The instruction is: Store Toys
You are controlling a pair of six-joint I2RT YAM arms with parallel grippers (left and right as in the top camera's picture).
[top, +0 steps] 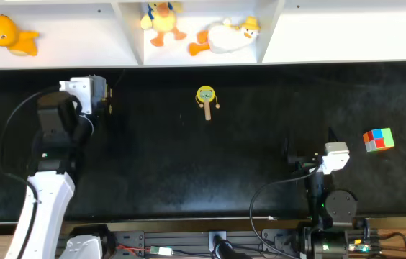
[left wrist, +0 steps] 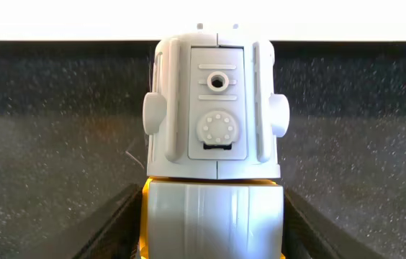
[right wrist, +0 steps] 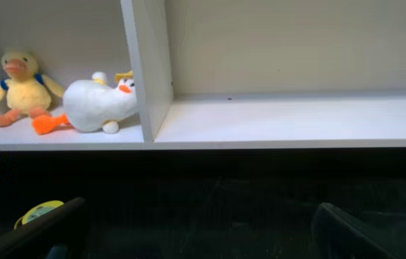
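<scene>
A black speckled surface (top: 188, 165) carries a yellow rattle (top: 206, 101) near its far middle and a coloured cube (top: 378, 139) well off to the right. Along the far edge runs a white shelf (top: 332, 43). An orange duck (top: 10, 34) sits in its left compartment. A yellow duckling (top: 162, 21) and a white plush duck (top: 224, 37) share the middle one.

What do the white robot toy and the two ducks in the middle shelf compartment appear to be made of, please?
White robot toy: likely hard moulded plastic, smooth, with crisp panel seams. Yellow duck and white duck: seemingly soft plush fabric, given fuzzy surfaces and rounded, stuffed shapes.
</scene>
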